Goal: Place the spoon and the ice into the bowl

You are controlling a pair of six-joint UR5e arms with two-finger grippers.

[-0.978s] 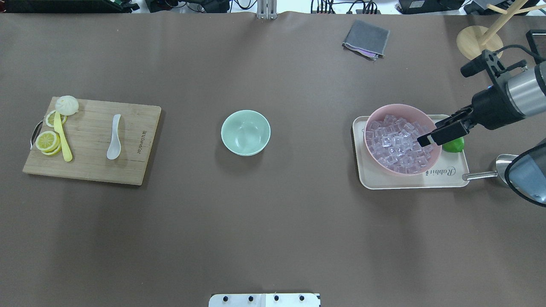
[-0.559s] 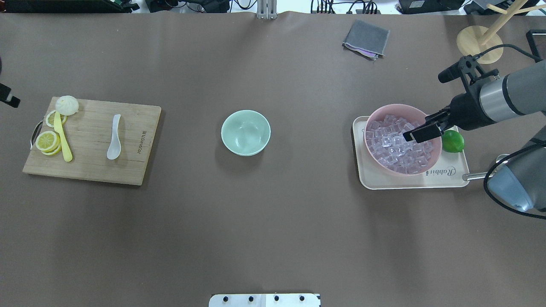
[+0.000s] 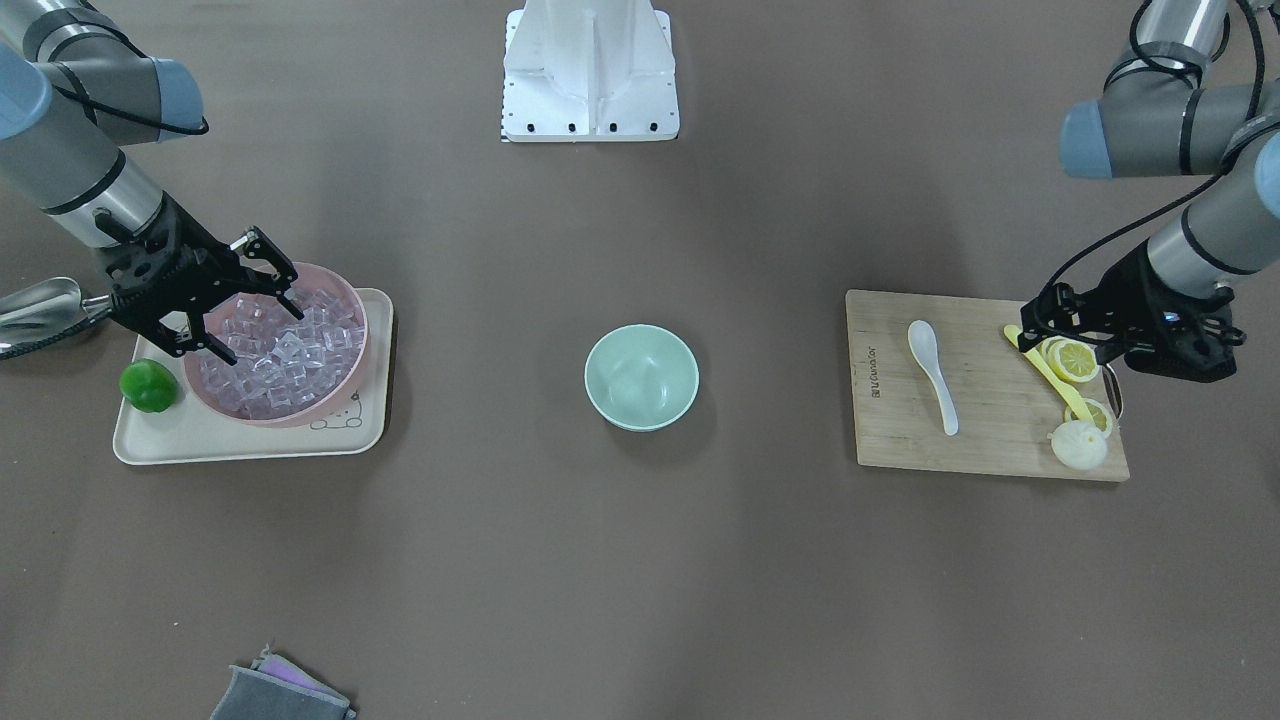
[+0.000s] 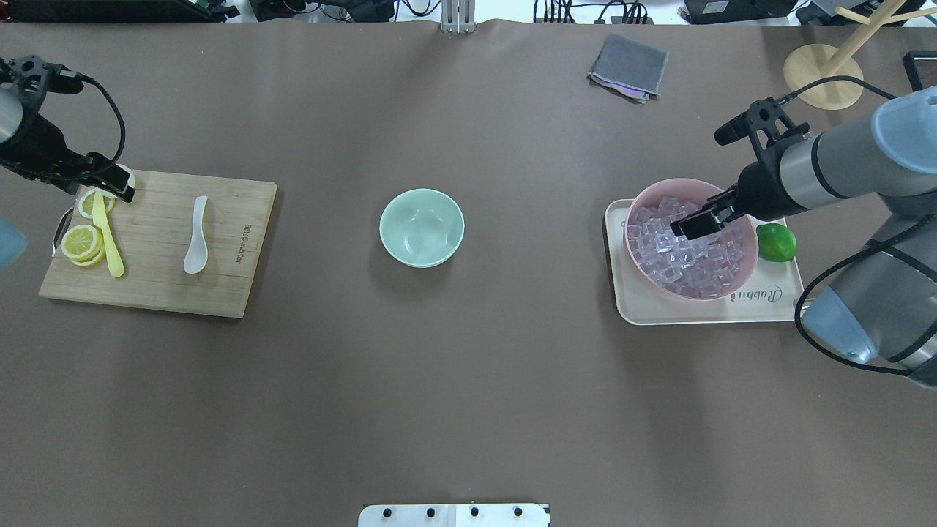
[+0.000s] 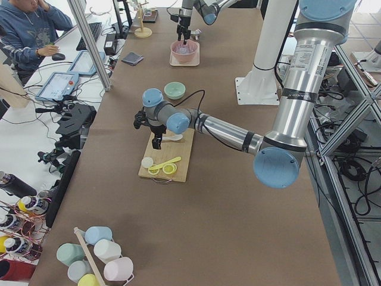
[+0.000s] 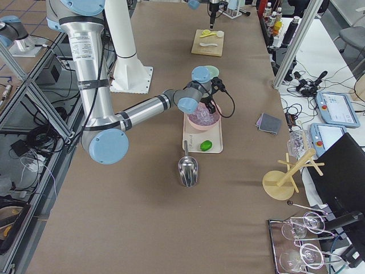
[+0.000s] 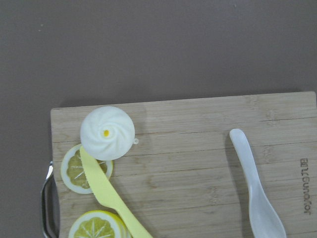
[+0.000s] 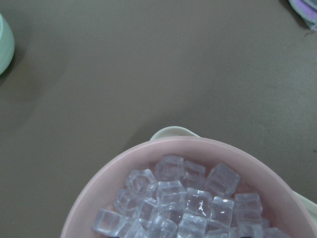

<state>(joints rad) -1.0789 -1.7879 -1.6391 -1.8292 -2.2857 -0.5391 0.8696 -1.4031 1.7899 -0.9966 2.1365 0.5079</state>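
The white spoon (image 4: 196, 238) lies on the wooden cutting board (image 4: 161, 285); it also shows in the left wrist view (image 7: 257, 188). The mint-green bowl (image 4: 421, 227) stands empty mid-table. Ice cubes (image 4: 684, 252) fill a pink bowl (image 4: 748, 271) on a cream tray (image 4: 761, 304). My right gripper (image 3: 262, 332) is open, jaws spread just above the ice, holding nothing. My left gripper (image 4: 113, 187) hovers over the board's far left corner, left of the spoon; it looks open and empty.
On the board lie lemon slices (image 4: 80, 241), a slim yellow utensil (image 4: 110, 245) and a white bun (image 7: 107, 133). A lime (image 4: 776, 243) sits on the tray, a metal scoop (image 3: 40, 300) beside it. A grey cloth (image 4: 628, 66) and a wooden stand (image 4: 823, 69) are at the far edge.
My right gripper has moved left, further over the ice in the pink bowl. My left arm has come into view and reached the board's far left corner.
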